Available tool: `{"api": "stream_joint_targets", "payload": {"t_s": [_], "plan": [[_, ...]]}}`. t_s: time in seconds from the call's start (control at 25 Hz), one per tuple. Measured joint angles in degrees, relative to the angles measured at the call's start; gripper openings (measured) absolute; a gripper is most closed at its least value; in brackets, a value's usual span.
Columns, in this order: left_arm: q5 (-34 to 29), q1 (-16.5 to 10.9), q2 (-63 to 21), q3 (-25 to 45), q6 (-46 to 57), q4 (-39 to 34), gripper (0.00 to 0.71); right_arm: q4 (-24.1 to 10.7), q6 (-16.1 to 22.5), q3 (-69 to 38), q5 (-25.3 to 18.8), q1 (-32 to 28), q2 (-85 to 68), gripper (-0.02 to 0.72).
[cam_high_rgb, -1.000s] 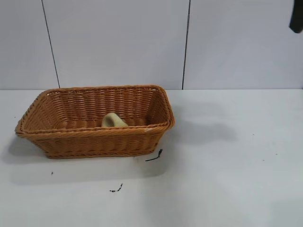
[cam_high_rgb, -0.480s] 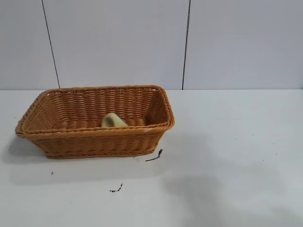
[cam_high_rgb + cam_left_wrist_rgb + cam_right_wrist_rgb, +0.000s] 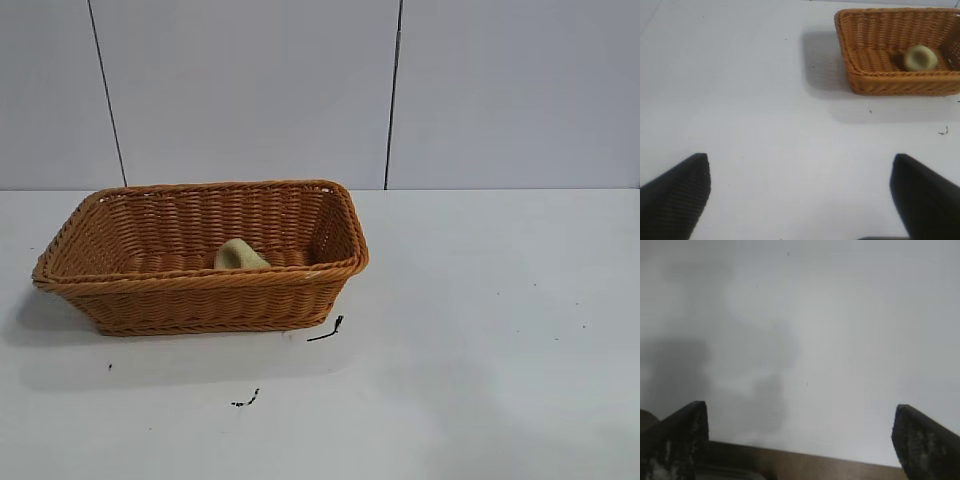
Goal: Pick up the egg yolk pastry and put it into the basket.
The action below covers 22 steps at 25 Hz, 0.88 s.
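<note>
Wicker, orange-brown: basket [image 3: 200,258] on the white table [image 3: 480,330], toward its left side and nearer the far edge than the near one. Egg yolk pastry [image 3: 239,255] inside, pale cream, lying on the basket floor close to the near wall, roughly mid-length. Two small black scraps [image 3: 326,329] on the table just off the basket's near right corner and a little nearer the front edge. Neither arm visible from outside.

From the left wrist: left gripper [image 3: 800,200] held above bare table, fingers [image 3: 677,197] spread wide apart, nothing between them. Basket [image 3: 890,82] well apart from it, pastry [image 3: 920,58] resting within, dented top facing up.

From the right wrist: right gripper [image 3: 800,440] likewise spread wide, dark fingers [image 3: 925,445] at either side, gripping nothing. Only plain table [image 3: 840,315] beneath, with soft grey shadows across it.
</note>
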State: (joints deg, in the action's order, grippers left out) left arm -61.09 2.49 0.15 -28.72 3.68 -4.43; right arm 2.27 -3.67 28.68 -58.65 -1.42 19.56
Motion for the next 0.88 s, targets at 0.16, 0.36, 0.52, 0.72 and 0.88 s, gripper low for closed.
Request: {"api": "stream_joint_targets", "payload": {"t_s": [0.16,0.36,0.52,0.72,0.88], "plan": [[0.0,0.0,0.0,0.0,0.0,0.0,0.696,0.0,0.0,0.0,0.0,0.0,-4.65,0.693],[0.0,0.0,0.0,0.0,0.0,0.0,0.696,0.0,0.0,0.0,0.0,0.0,-10.15,0.693],[0.0,0.0,0.0,0.0,0.0,0.0,0.696,0.0,0.0,0.0,0.0,0.0,-15.19,0.693],[0.0,0.0,0.0,0.0,0.0,0.0,0.696,-0.12,0.0,0.0,-0.06,0.28,-19.81,0.693],[0.0,0.0,0.0,0.0,0.0,0.0,0.696,-0.25,0.21,-0.06,-0.06,1.17,-19.81,0.693]]}}
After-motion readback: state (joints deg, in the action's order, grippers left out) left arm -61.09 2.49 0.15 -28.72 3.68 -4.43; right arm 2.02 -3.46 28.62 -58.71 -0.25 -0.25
